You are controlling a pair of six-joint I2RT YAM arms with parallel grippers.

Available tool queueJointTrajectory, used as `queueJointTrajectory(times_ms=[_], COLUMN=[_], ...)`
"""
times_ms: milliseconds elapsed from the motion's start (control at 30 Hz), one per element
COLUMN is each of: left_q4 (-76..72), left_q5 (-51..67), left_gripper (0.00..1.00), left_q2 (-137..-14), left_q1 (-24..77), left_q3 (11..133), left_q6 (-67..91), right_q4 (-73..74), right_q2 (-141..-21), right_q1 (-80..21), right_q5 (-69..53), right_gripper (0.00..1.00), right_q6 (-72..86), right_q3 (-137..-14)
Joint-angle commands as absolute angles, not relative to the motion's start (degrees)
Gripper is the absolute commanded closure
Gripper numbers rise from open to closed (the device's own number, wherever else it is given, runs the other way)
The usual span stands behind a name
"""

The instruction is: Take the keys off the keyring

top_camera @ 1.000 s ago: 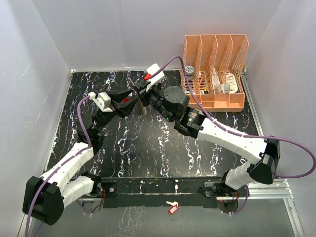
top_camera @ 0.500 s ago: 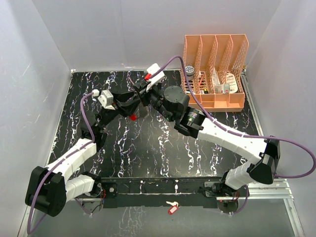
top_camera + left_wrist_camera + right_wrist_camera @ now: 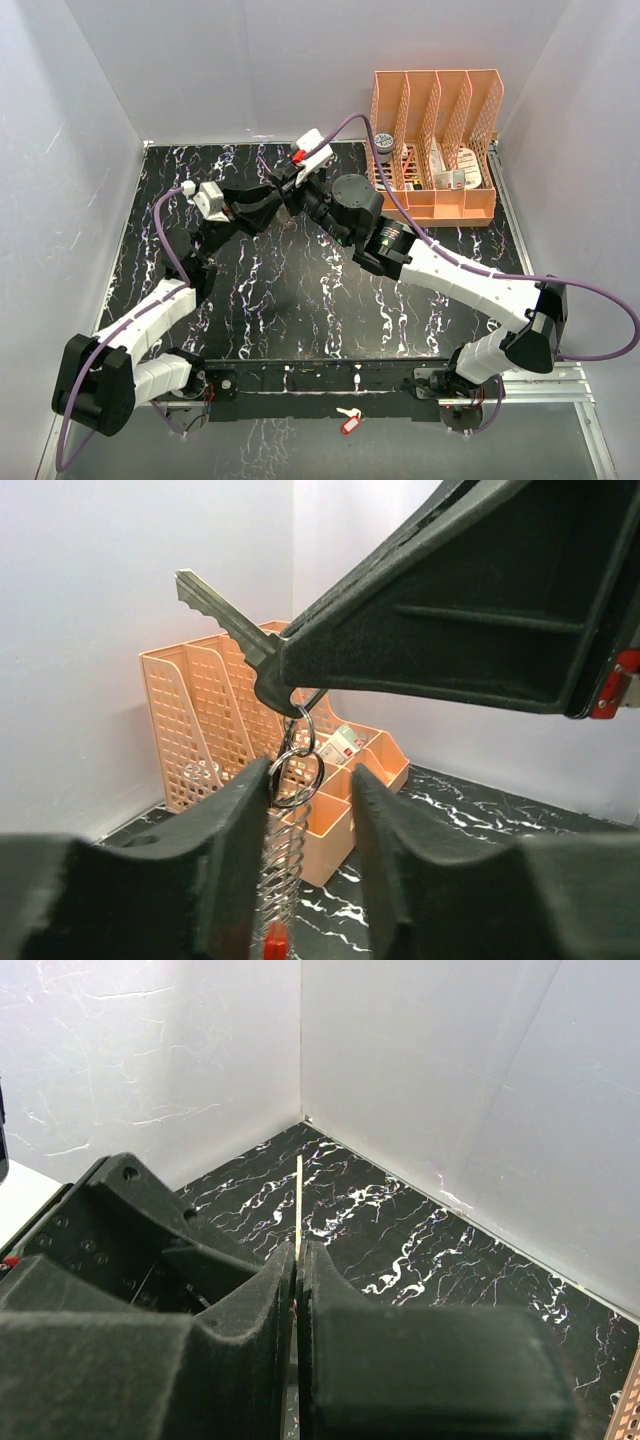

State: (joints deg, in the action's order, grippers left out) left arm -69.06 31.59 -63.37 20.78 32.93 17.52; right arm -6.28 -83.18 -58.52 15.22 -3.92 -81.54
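Firmly, my right gripper (image 3: 297, 1260) clamps one key (image 3: 225, 617) by its head — blade slanting up-left in the left wrist view. The keyring (image 3: 296, 776) hangs below it, between my left gripper's (image 3: 308, 825) parted fingers — above the table (image 3: 300, 300).

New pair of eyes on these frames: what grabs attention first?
In mid-air over the rear centre of the table, the right gripper has its jaws shut on a key. The keyring dangles from it between the left gripper's parted jaws. Back right stands an orange file rack.
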Motion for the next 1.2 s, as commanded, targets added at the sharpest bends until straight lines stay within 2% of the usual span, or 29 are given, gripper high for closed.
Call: queueJointTrajectory(times_ms=[0, 67, 100, 333, 433, 633, 767, 900, 967, 1067, 1167], left_q4=[-72.3, -71.2, -71.1, -70.8, -69.7, -48.1, -37.2, -38.3, -40.7, -42.5, -36.1], left_q5=[33.1, 33.0, 33.0, 31.9, 31.0, 31.2, 40.5, 41.1, 40.5, 40.7, 40.8], left_gripper=[0.74, 0.99, 1.0, 1.0, 0.87, 0.88, 0.86, 0.88, 0.89, 0.9, 0.88], left_q2=[-63.3, -63.3, -63.2, -62.7, -62.2, -58.8, -56.3, -55.0, -54.8, -55.4, -57.8], left_q1=[20.7, 20.7, 20.7, 20.7, 20.7, 20.7, 20.7, 20.7, 20.7, 20.7, 20.7], left_q3=[35.3, 35.4, 35.4, 34.6, 34.8, 40.3, 43.0, 42.6, 42.1, 42.2, 44.2], left_q6=[18.1, 17.9, 17.8, 17.9, 17.5, 7.9, 0.6, 1.5, 3.0, 4.9, 3.7], right_q4=[-11.5, -11.7, -11.7, -12.1, -11.7, -10.5, -7.5, -7.1, -7.2, -7.6, -6.6], right_q2=[-80.1, -80.1, -80.1, -79.7, -79.4, -76.8, -74.6, -71.3, -69.8, -68.5, -69.1], right_q1=[-58.9, -58.8, -58.9, -58.9, -58.9, -58.9, -58.9, -58.9, -58.9, -58.8, -58.8], right_q5=[15.3, 15.4, 15.5, 15.4, 15.6, 18.0, 20.9, 22.3, 22.6, 24.5, 27.4], right_gripper=[1.0, 1.0, 1.0, 1.0, 1.0, 1.0, 0.77, 0.73, 0.73, 0.83, 0.83], right_q6=[-3.4, -3.5, -3.5, -3.8, -4.4, -7.6, -8.9, -8.5, -8.0, -7.8, -7.8], right_q3=[-81.9, -81.8, -81.8, -81.3, -81.1, -80.3, -80.2, -78.0, -76.6, -75.0, -74.5])
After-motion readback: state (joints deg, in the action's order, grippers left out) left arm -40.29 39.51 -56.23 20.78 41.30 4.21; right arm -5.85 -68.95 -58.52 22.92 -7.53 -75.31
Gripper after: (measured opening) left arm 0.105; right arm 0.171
